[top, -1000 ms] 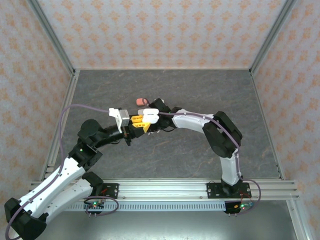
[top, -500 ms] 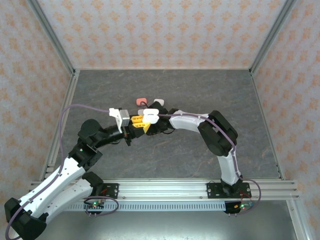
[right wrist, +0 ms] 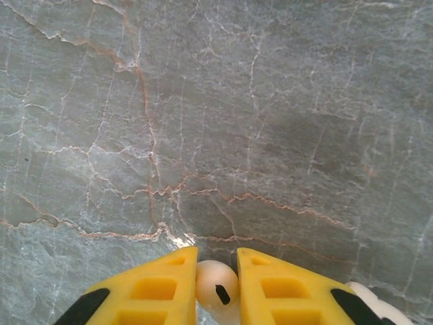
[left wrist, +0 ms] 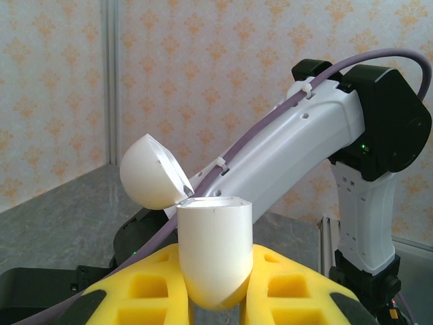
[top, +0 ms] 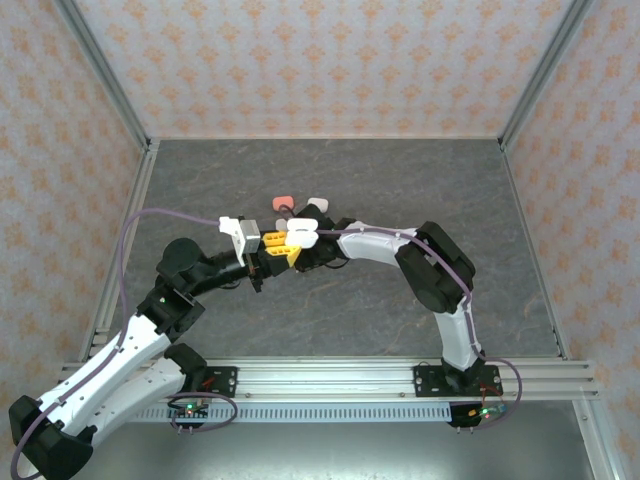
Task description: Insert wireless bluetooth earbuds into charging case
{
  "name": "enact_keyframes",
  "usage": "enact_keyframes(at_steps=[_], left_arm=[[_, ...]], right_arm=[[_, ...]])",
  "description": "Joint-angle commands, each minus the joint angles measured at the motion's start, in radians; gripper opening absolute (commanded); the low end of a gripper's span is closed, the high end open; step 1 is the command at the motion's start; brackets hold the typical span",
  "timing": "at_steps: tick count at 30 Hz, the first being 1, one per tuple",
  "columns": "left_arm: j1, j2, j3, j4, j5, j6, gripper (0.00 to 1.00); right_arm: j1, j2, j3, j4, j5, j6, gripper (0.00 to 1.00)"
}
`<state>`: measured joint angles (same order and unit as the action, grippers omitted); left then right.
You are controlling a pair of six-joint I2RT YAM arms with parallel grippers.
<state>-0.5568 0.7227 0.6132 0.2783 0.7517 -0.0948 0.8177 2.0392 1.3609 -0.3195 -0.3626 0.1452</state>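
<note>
- Right wrist view: the right end effector point(right wrist: 216, 261) had just closed, its jaws clamped on a white earbud point(right wrist: 217, 290) over the tabletop point(right wrist: 270, 135). Pickup looked done, insertion still pending.
- Meanwhile the left end effector point(left wrist: 216, 274) stayed shut on the open case point(left wrist: 215, 237), lid point(left wrist: 152, 172) up.

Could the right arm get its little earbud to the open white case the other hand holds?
Probably yes: the right hand, shut on a white earbud, is well below the white case, lid open, held in the left hand; nothing visibly lies between them.
</note>
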Motion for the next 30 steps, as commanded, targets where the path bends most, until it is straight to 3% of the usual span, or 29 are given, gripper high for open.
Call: enact_keyframes(at_steps=[1, 18, 30], left_arm=[[-0.005, -0.006, 0.003, 0.004, 0.008, 0.026, 0.00], [-0.005, -0.009, -0.019, 0.035, -0.006, 0.019, 0.00], [-0.005, -0.007, -0.020, 0.031, -0.012, 0.015, 0.00]], right_arm=[[0.012, -0.029, -0.032, -0.033, 0.017, -0.002, 0.18], [0.009, -0.184, -0.105, 0.077, 0.029, 0.053, 0.18], [-0.075, -0.438, -0.195, 0.080, 0.032, 0.039, 0.18]])
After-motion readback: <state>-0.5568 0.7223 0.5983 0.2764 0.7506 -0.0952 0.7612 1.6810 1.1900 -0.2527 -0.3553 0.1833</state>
